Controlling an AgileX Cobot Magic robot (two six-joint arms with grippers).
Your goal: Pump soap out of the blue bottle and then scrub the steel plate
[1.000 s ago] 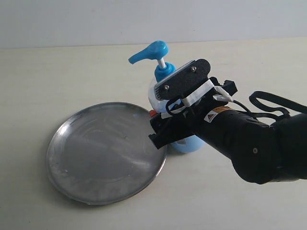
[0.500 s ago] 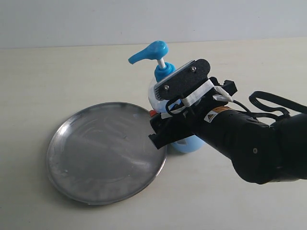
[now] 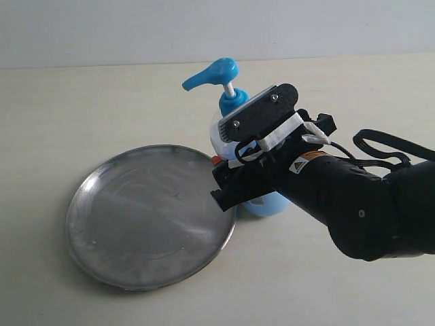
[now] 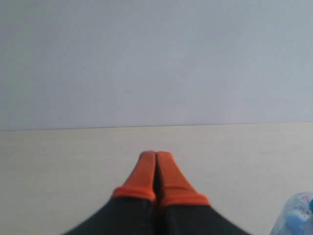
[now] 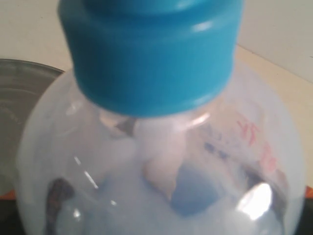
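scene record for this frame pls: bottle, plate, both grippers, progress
bottle: upright, right beside the plate's rim; pump head raised
plate: flat on table, smudged, no blue blob visible
right gripper: fingers either side of bottle body, apparently gripping it
left gripper: fingers pressed shut, empty, outside the exterior view
progress: bottle steadied; nothing on the pump head, no scrubbing yet
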